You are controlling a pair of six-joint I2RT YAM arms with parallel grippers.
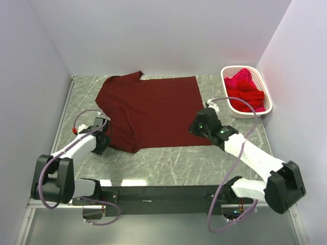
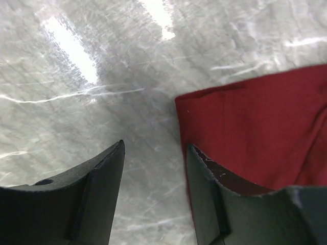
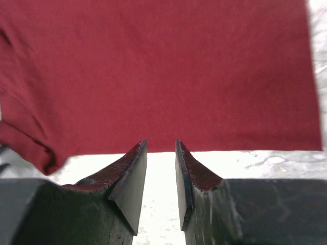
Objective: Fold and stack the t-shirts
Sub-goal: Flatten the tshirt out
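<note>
I see the dark maroon t-shirt (image 1: 150, 109) lying flat on the worktop (image 1: 173, 166). My left tool (image 2: 153, 153) is spread and empty at the shirt's left edge, one finger over the cloth. My right tool (image 3: 161, 148) is spread too, pinching nothing, at the near-right hem. Brighter red t-shirts (image 1: 246, 89) are bunched in the white basket (image 1: 265, 92), far right.

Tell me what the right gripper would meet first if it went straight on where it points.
Most likely the maroon t-shirt: its edge lies just past the right gripper's open fingers. Bare table shows between, so a steep tilt could touch that first.
</note>
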